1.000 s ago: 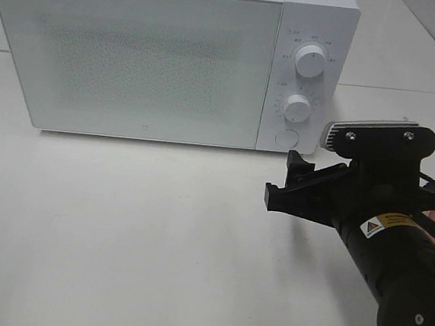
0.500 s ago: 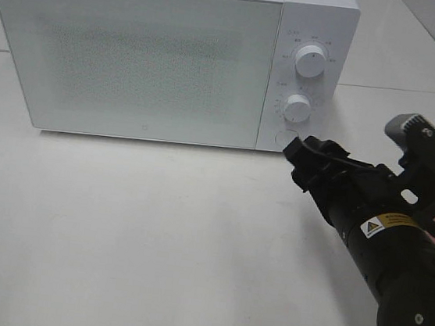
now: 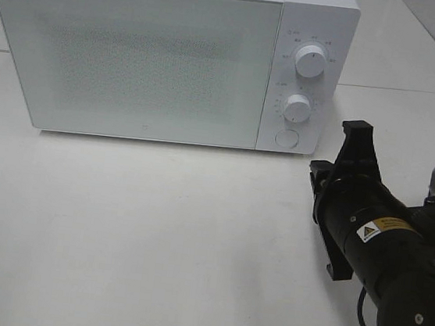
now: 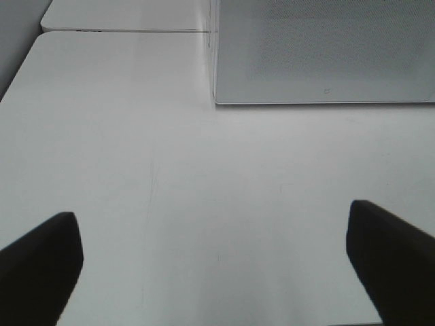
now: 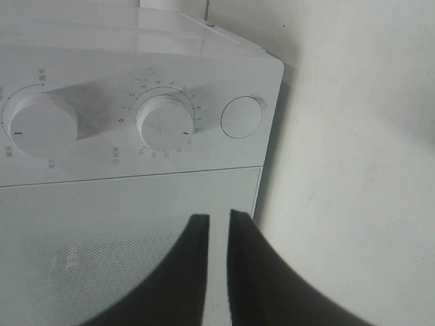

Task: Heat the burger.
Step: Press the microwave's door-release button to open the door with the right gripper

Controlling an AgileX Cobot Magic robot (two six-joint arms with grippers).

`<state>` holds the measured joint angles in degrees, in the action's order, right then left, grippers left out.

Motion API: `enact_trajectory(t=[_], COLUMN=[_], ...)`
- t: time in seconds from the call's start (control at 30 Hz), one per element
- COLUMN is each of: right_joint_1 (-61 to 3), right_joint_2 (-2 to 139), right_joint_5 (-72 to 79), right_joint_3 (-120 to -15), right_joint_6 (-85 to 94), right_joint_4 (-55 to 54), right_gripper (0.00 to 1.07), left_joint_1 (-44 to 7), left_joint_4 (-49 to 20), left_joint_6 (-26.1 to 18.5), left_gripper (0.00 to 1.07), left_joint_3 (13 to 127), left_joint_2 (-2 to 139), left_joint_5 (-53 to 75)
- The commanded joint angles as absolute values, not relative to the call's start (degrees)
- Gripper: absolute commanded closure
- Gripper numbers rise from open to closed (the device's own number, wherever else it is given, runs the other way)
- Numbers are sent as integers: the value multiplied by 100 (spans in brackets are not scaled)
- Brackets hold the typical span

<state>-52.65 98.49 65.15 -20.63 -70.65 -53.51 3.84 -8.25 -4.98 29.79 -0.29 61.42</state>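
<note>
Microwave (image 3: pixel 150 61) door shut, burger nowhere in view: inside or not yet loaded, cannot tell; round button (image 5: pixel 242 117) untouched. Right gripper (image 5: pixel 216 221) pinched nearly together, empty, just right of the controls; left gripper (image 4: pixel 215 234) spread wide over the surface (image 3: pixel 155 227). Against a second ago: right gripper rolled over, closed from wide open.

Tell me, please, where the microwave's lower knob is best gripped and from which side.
Take the lower knob by its round rim, coming from in front of the microwave: it stands proud of the flat panel as a cylinder, so its sides likely offer purchase.
</note>
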Motion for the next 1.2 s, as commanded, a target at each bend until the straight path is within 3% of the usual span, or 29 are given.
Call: enact_trajectory(t=[0.03, 0.33, 0.73, 1.2], right_joint_1=[-5288, -4916, -4039, -3392], right_joint_2=[9866, 9941, 10795, 11516], right_joint_5=[6394, 6045, 5982, 5615], right_joint_3=[-2057, -2172, -3008, -3856], right_joint_6=[-7219, -7116, -7609, -7867], right_joint_4=[-5351, -5099, -3833, -3346], right_gripper=[107, 107, 107, 107], left_joint_1=[361, 361, 361, 361], left_joint_4=[-871, -871, -871, -871], left_joint_6=[-470, -470, -470, -470], left_gripper=[9, 9, 9, 9], left_joint_3=[2968, 2968, 2968, 2968], left_joint_2=[-126, -126, -126, -126], left_joint_5=[6148, 6148, 6148, 6148])
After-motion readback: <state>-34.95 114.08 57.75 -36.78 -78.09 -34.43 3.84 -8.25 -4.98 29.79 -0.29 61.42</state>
